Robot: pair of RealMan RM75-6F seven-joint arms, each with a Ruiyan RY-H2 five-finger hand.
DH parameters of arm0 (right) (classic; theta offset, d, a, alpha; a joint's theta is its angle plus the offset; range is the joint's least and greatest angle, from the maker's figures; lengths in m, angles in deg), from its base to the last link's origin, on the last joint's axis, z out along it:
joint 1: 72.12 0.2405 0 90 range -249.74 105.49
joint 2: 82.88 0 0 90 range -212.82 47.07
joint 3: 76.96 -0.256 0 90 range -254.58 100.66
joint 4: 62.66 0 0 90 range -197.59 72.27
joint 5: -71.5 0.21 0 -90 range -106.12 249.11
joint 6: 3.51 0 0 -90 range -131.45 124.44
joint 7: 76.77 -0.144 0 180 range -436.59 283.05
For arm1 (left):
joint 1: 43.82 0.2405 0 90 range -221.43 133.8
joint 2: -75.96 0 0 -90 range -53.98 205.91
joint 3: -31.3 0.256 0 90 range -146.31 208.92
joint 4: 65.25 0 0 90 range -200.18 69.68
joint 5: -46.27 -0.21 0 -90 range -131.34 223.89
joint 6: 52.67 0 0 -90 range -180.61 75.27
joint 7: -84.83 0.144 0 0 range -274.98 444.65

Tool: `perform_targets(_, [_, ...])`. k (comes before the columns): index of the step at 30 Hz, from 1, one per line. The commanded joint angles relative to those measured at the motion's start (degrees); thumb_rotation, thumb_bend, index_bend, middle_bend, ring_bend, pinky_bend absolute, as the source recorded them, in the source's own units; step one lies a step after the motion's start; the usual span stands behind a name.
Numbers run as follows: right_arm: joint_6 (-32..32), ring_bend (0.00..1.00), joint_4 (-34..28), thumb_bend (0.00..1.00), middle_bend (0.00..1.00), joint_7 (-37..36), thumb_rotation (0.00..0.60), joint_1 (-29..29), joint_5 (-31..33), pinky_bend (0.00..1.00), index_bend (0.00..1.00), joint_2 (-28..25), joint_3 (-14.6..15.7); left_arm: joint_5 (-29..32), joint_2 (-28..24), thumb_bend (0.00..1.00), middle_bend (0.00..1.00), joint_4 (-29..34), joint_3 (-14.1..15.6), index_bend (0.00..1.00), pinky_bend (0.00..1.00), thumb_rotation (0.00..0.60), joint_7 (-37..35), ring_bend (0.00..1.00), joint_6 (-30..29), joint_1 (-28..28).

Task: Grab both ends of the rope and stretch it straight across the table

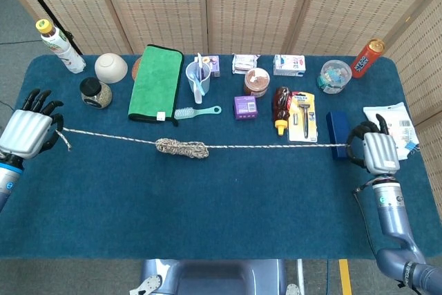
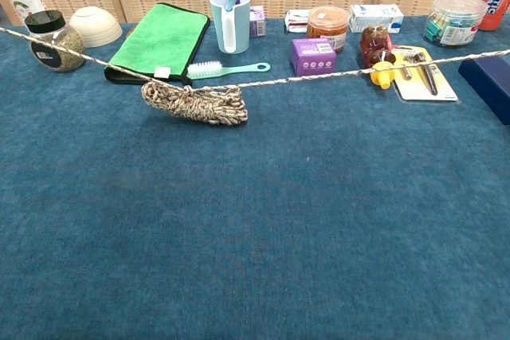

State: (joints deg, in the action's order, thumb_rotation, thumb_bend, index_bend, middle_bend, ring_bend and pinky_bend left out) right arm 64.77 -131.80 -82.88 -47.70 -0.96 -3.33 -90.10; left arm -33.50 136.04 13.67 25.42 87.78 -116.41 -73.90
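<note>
Speckled cord runs out of the left hand point(image 1: 26, 132), which grips one end of the rope point(image 1: 117, 138) at the table's far left edge; the right hand point(image 1: 376, 151) is closed around the other end near the right edge. Between them the rope lies nearly straight across the blue table point(image 1: 228, 212), except for a tight bundle of coils point(image 1: 181, 148) left of centre, which the chest view shows hanging on the line clear of the cloth.

The main risk, as I judge it, is that bundle: if it is knotted rather than loosely wound, more pulling will only tighten it, or drag an end out of a grip. The taut line also passes just in front of the brush point(image 1: 197, 111), the green towel point(image 1: 155, 82) and the razor pack point(image 1: 302, 117), so any drift toward the back could sweep them.

Room is short sideways: the left hand is already at the table's rim, and the right sits beside a dark blue box point(image 1: 336, 133) and a white packet point(image 1: 391, 129). The near half of the table is bare
</note>
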Motion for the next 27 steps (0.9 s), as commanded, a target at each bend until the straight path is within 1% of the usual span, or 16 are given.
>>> perform_targets(1, [0.1,0.24,0.2,0.44,0.44,-0.1,0.600,-0.3,0.3,0.00,0.82,-0.2,-0.1,0.1,-0.2,0.44,0.26,0.0,-0.1,0.80,0.00,0.600,-0.1,0.04,-0.1,0.2])
perform_targets(27, [0.8,0.25,2.4,0.44,0.44,-0.8,0.600,-2.3,1.7,0.00,0.82,-2.1,-1.0,2.2,-1.9,0.44,0.26,-1.4,-0.9,0.81,0.00,0.600,0.9,0.04,0.2,1.4])
